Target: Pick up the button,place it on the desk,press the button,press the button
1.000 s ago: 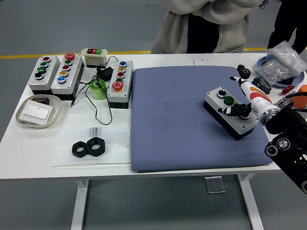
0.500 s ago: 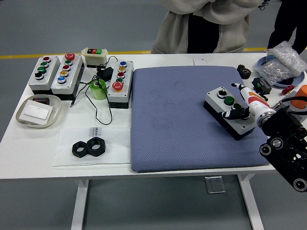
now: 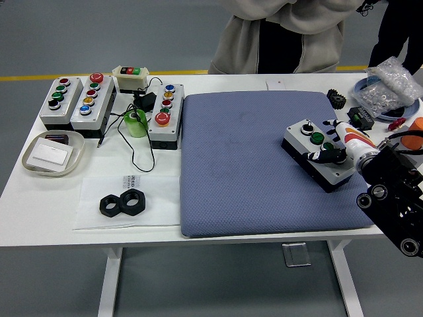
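Observation:
A grey button box (image 3: pixel 318 156) with a black base lies on the blue mat (image 3: pixel 244 158) at its right side. It has a black selector knob at its far end and a green button (image 3: pixel 317 138) in front of it. My right hand (image 3: pixel 334 146) comes in from the right and is over the box's near half. Its thumb lies across the box top, covering the buttons nearest me. The fingers stick out past the box's right edge. The left arm is out of view.
Three larger button boxes (image 3: pixel 92 100) and a small white one (image 3: pixel 130 78) stand at the back left, with a green tape roll (image 3: pixel 135 123) and cable. A white tray (image 3: pixel 53 154) and two black nuts (image 3: pixel 123 203) lie front left. Bags and parts (image 3: pixel 386 92) sit back right. A person stands behind the table.
My right hand has drawn in a little toward the right and settled lower on the box. The box has barely moved and still lies on the mat.

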